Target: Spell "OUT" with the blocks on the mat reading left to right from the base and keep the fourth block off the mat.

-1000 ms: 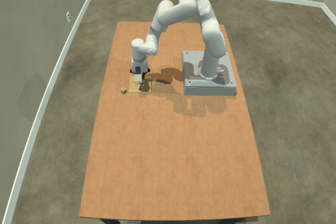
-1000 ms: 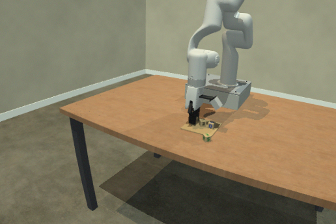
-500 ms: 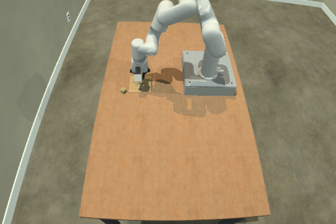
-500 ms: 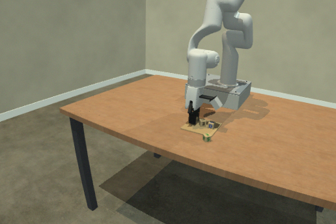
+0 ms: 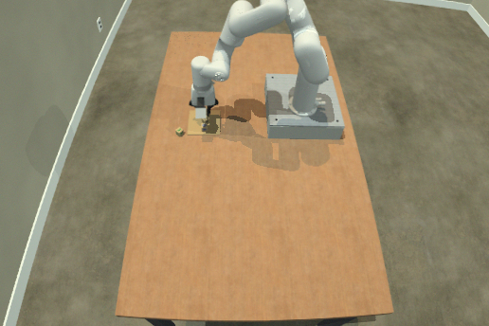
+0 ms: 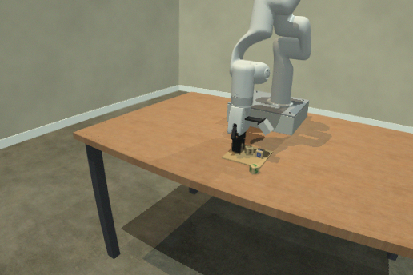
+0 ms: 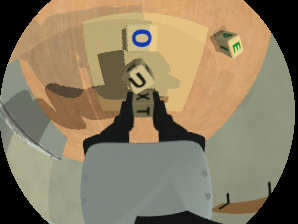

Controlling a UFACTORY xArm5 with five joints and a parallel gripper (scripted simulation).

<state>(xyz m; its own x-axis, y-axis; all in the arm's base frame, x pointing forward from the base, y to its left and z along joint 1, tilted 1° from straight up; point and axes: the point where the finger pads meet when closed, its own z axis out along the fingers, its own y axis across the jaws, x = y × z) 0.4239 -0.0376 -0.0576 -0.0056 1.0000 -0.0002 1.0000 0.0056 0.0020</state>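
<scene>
I watch from the exterior view and read across from its left. My claw [image 5: 208, 113] [image 6: 238, 150] [image 7: 142, 99] points down over the near-square tan mat [image 5: 193, 130] [image 6: 236, 159] [image 7: 190, 60], its fingers closed on the T block [image 7: 143, 106]; the wrist camera gives me an X and a T on that block, but I can't tell whether it touches the mat. Just beside it on the mat is the U block [image 6: 249, 149] [image 7: 140, 77], its letter turned askew. Next across comes the fourth block [image 5: 179, 132] [image 6: 254, 169] [image 7: 229, 43], showing a green E in the wrist view and lying off the mat on the wooden desk [image 5: 256, 224] [image 6: 160, 137] [image 7: 55, 40]. A little further right, the O block [image 6: 259, 153] [image 7: 141, 38] sits on the mat, blue O facing up and a blue D on one side, apart from the U block. Rightmost, behind the mat, I have the arm's grey base [image 5: 305, 132] [image 6: 300, 121], standing on the desk.
</scene>
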